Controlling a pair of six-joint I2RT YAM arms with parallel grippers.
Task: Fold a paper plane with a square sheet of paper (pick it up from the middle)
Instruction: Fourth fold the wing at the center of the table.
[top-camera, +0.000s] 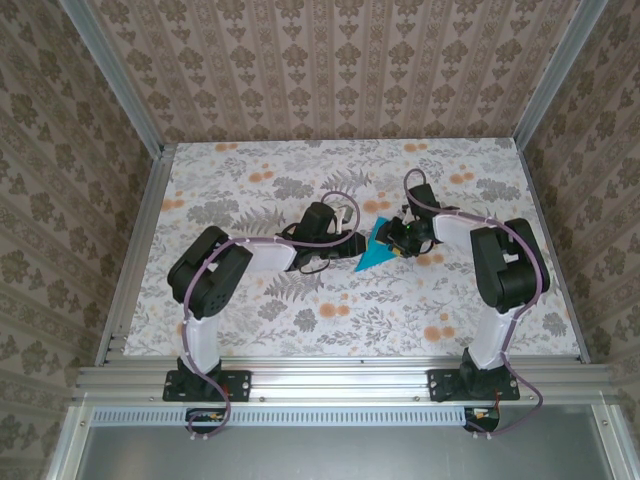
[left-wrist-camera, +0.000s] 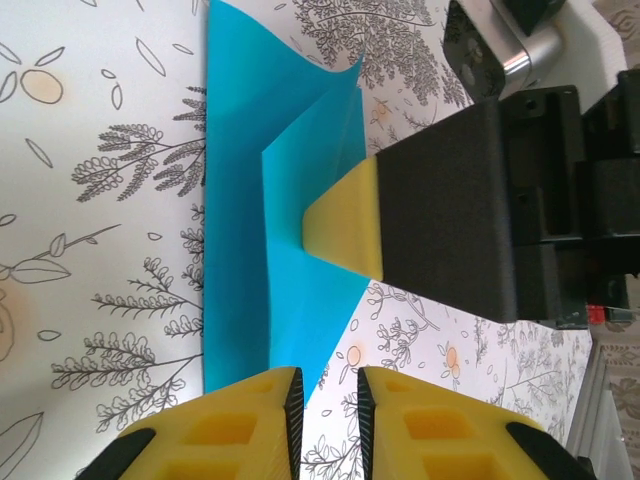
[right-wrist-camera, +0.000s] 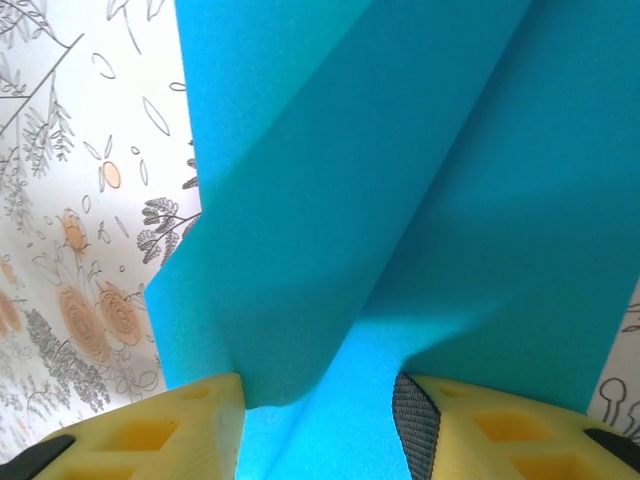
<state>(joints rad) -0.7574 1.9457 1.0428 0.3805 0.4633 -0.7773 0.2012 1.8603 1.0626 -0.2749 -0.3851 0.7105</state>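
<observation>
Partly folded, square sheet of paper (top-camera: 376, 252) lies mid-table as creased cyan shape between both claws, one flap raised off lower layer. Planted on it: right gripper (right-wrist-camera: 315, 425), jaws half apart, raised fold running between fingers, no pinch evident. Just beside sheet's near corner: left gripper (left-wrist-camera: 326, 398), jaws narrow, nothing between them. Floral table (top-camera: 250, 330) underneath. Judgement: early fold step, flap being laid over; dart shape not yet formed. Next move calls for pressing flap flat, edges aligned, one claw pinning sheet against sliding.

R gripper (left-wrist-camera: 335, 225) atop paper (left-wrist-camera: 240, 130); tabletop (left-wrist-camera: 100, 250) free
</observation>
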